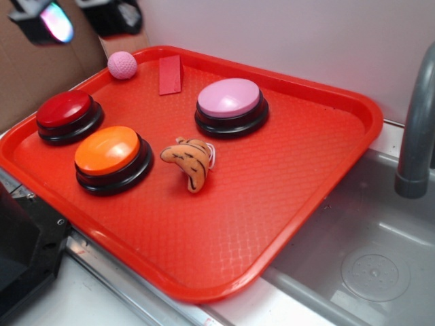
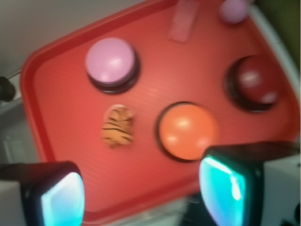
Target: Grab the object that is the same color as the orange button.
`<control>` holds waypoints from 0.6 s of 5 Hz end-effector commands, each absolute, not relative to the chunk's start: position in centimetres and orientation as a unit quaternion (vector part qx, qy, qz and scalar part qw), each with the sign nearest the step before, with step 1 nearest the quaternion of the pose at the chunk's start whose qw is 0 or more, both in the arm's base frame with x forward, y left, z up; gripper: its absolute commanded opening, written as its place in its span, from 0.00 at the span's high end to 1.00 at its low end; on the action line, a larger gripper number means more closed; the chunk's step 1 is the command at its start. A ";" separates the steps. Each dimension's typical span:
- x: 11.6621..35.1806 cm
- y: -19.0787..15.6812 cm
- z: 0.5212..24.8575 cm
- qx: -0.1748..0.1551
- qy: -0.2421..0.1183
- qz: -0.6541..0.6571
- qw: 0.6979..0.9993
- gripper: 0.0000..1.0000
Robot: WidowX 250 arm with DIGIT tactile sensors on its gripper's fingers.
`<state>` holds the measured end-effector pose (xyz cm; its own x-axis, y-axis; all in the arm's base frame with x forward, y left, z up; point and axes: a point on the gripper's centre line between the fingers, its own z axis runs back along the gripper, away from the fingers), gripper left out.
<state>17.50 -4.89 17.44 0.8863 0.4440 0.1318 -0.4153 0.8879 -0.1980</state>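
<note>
- The gripper [image 2: 141,190] hangs high above the red plastic tray [image 1: 326,170], jaws spread wide, holding nothing.
- The small orange-tan striped plush toy [image 1: 191,160] lies on the tray just beside the glossy orange dome button [image 1: 113,157], apart from it. It looks light, soft and squashy; pinching across its fat middle seems safest.
- Further back sit the pink-topped button [image 1: 231,106], red-topped button [image 1: 68,115], flat red card [image 1: 170,75] and pink dimpled ball [image 1: 122,65].
- Only the exterior view shows the grey sink [image 1: 374,265]; both views show the spread pads [image 2: 61,200].
</note>
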 end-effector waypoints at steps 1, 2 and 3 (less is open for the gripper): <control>21.4 -7.5 11.1 -0.072 -0.149 0.270 0.949 0.00; 21.9 -8.6 8.8 -0.066 -0.138 0.247 0.957 0.00; 22.2 -8.7 7.1 -0.047 -0.132 0.246 0.959 0.00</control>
<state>21.63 -8.69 6.50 0.8451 0.4901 0.2135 -0.4711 0.8716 -0.1357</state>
